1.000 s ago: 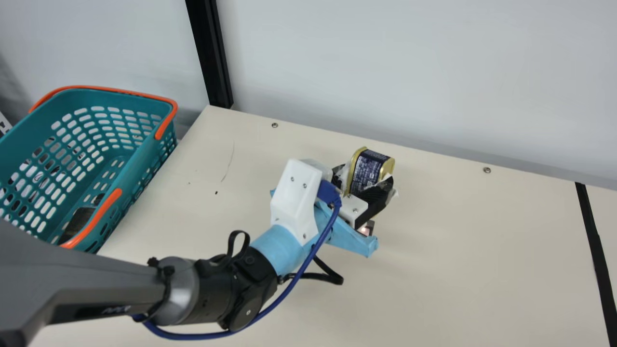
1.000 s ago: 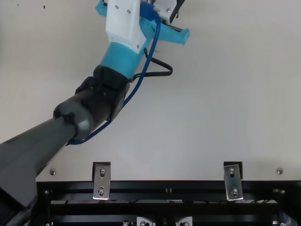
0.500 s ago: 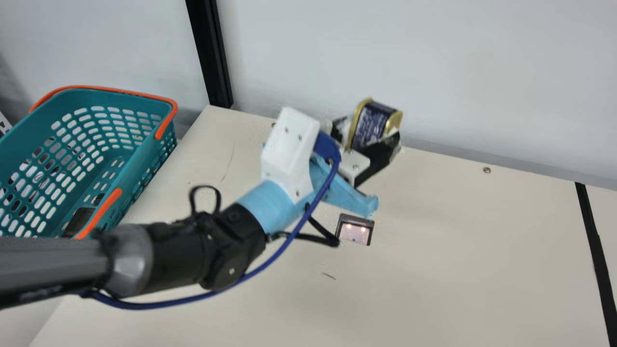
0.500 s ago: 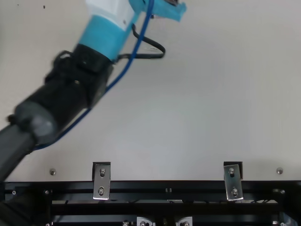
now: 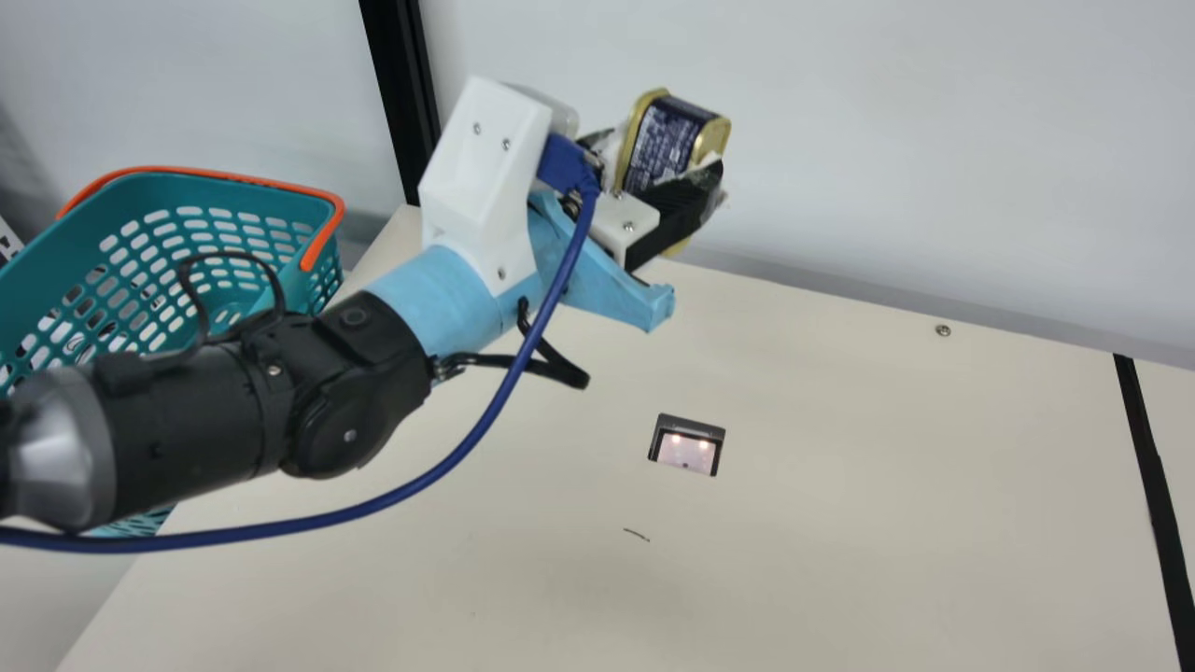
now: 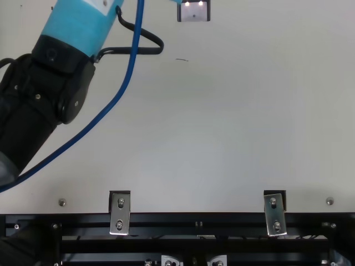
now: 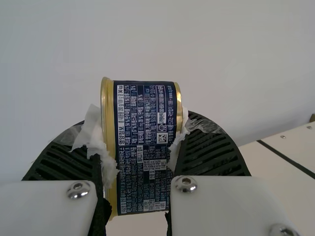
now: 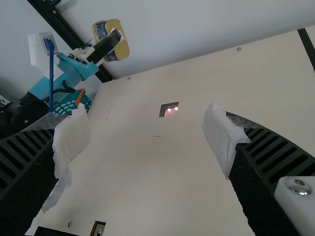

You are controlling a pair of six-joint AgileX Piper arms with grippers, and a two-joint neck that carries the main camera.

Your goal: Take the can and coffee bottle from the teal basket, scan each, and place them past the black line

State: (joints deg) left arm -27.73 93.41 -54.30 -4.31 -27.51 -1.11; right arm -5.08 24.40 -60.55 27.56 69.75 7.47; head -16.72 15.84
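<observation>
tbh the left hand [image 7: 139, 124] has the can [image 5: 665, 149] pinched by its ends, up off the worktop [image 5: 840, 523] beyond the scanner [image 5: 688, 448], probably so the label [image 7: 147, 152] is readable, while the right hand [image 8: 147, 125] is wide and empty.

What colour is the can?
The can is navy with gold rims; best seen in the left wrist view.
</observation>
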